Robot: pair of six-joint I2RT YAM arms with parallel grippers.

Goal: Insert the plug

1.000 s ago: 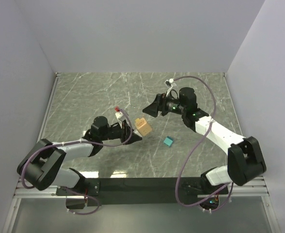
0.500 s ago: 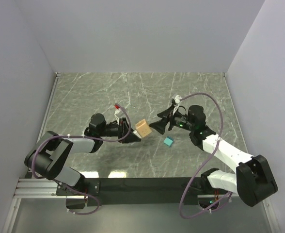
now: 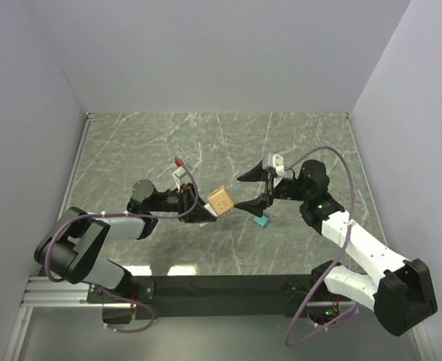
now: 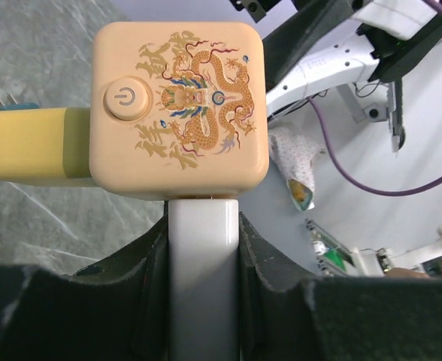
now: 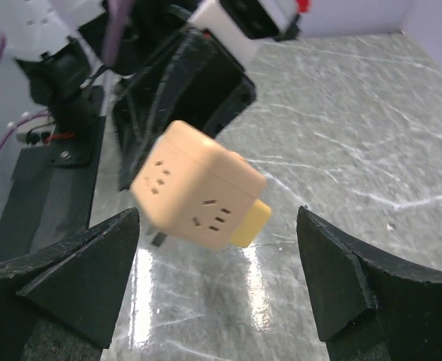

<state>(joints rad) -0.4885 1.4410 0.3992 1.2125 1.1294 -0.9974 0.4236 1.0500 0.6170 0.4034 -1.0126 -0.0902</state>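
A beige cube socket (image 3: pixel 222 201) with a dragon print hangs above the table, a yellow block (image 4: pixel 33 144) stuck into one side. My left gripper (image 3: pixel 203 211) is shut on the white block (image 4: pixel 204 278) under the cube; in the left wrist view the gripper (image 4: pixel 204 226) presses that block from both sides. My right gripper (image 3: pixel 245 193) stands open just right of the cube, which sits ahead of its spread fingers in the right wrist view (image 5: pixel 217 218), untouched. A small teal plug (image 3: pixel 261 219) lies on the table below the right gripper.
The marble table top (image 3: pixel 206 143) is walled at the back and on both sides. A black rail (image 3: pixel 221 286) runs along the near edge by the arm bases. Purple cables (image 3: pixel 322 154) loop off both arms.
The right arm swung toward the cube, its jaws a little wider. The left gripper kept its grip and the cube barely shifted.
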